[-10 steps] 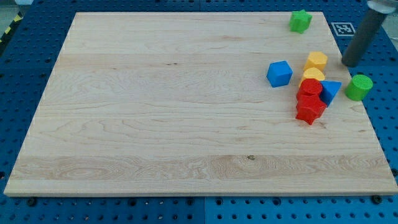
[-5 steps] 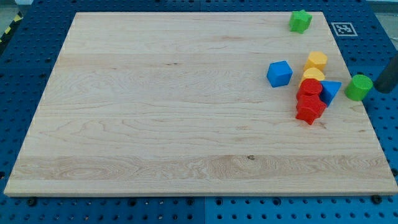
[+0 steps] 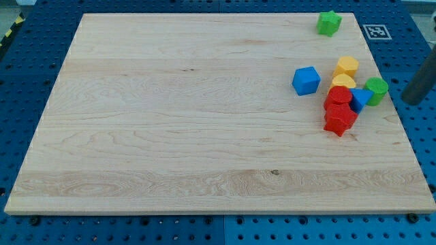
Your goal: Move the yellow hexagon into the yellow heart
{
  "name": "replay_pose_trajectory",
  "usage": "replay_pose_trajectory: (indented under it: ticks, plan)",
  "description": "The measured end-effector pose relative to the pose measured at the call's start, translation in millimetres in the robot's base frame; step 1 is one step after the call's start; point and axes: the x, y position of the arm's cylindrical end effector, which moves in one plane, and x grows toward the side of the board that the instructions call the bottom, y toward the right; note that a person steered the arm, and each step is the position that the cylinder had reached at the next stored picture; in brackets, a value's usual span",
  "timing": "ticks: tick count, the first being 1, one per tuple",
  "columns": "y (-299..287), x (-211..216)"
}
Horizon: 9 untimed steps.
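Note:
The yellow hexagon [image 3: 347, 66] lies at the board's right side, touching the yellow heart [image 3: 343, 82] just below it. My tip [image 3: 411, 101] is off the board's right edge, to the right of the cluster, with a gap between it and the green cylinder [image 3: 375, 90]. The green cylinder rests against the blue triangle [image 3: 360, 99]. Only the lower part of the rod shows at the view's right edge.
Two red blocks [image 3: 339, 96] [image 3: 339, 118] sit below the heart. A blue cube [image 3: 306, 79] lies left of the cluster. A green block [image 3: 328, 23] is near the top right corner, beside a black-and-white marker [image 3: 377, 31]. The wooden board [image 3: 170, 122] lies on a blue pegboard.
The rod moved from the upper right down to the right of the green cylinder. The green cylinder slid left and now rests against the blue triangle. The other blocks kept their places.

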Motion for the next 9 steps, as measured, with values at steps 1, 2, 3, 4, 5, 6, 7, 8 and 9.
replay_pose_trajectory:
  ticks: [1,2,3,4,5,6,7,8,9]
  plan:
    - [3,-30]
    - [-23,-75]
    - [-59,-113]
    - [-91,-116]
    - [-121,-111]
    - [-126,-91]
    - [-123,-87]
    - [-123,-83]
    - [-123,-72]
